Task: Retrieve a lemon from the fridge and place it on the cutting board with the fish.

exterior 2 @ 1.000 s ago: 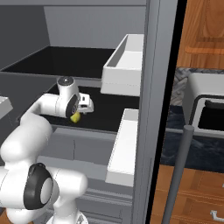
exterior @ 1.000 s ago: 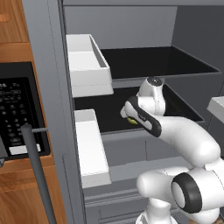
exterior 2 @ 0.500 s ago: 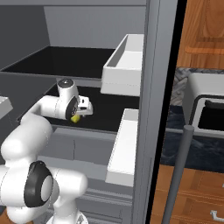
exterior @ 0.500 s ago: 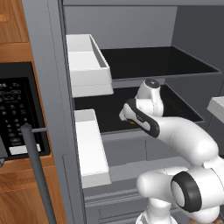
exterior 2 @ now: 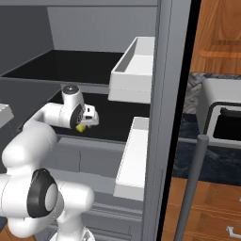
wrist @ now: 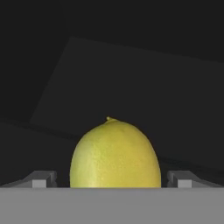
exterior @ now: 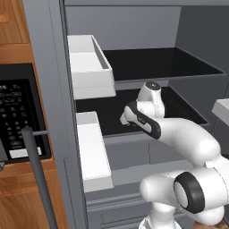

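Looking along the gripper (wrist: 112, 180) in the hand view, I see its 2 fingertips (wrist: 43, 179) spread as wide as they go, gripping nothing, with the lemon (wrist: 115, 154) sitting squarely in the gap between them. Neither tip touches the fruit; there is a thin dark margin on each side. The lemon's pointed nub points up in the hand view, so I judge its long axis runs across my approach line and the jaws will close across the narrower girth. That is the relation I care about: the fruit lies dead ahead and centred, not off to either tip.

In the right base view the gripper (exterior 2: 87, 118) is low over the dark shelf (exterior 2: 113, 123) of the fridge (exterior 2: 172, 84), with the lemon (exterior 2: 82, 127) peeking out just below it, toward the shelf's front edge. In the left base view the lemon is hidden behind the hand (exterior: 134, 117). A white door bin (exterior 2: 132, 157) hangs near the shelf.

I judge closing here should catch it.
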You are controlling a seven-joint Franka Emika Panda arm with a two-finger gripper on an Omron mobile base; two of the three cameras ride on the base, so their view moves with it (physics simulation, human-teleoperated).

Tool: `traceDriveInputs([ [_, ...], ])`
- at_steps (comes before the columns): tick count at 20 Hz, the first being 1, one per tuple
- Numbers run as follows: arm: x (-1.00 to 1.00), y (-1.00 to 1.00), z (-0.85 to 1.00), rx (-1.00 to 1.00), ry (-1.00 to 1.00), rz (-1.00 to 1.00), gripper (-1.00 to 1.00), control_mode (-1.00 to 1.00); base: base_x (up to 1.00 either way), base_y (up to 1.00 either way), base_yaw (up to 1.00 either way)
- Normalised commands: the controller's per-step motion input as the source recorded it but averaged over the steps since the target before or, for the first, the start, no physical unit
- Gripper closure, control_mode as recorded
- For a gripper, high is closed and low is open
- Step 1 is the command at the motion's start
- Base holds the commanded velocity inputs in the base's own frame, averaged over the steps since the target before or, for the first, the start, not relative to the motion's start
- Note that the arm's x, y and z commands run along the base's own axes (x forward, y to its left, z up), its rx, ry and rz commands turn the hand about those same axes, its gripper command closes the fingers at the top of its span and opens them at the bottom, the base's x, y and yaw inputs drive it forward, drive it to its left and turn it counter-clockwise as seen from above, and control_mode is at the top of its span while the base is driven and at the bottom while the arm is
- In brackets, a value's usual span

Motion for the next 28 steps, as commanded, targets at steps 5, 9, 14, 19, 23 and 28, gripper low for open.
traceDriveInputs([
  [5,0.00,0.00,-0.17,0.00,0.06,0.00,-1.00,-1.00,0.00,0.00,0.00],
  [9,0.01,0.01,-0.01,0.00,0.00,0.00,-1.00,-1.00,0.00,0.00,0.00],
  [14,0.10,0.00,0.00,0.00,0.00,0.00,-1.00,-1.00,0.00,0.00,0.00],
  [19,0.09,0.00,0.00,0.00,0.00,0.00,-1.00,-1.00,0.00,0.00,0.00],
  [23,0.06,0.00,0.00,0.00,0.00,0.00,-1.00,-1.00,0.00,0.00,0.00],
  [28,0.00,0.01,0.00,0.00,0.00,0.00,1.00,-1.00,0.00,0.00,0.00],
])
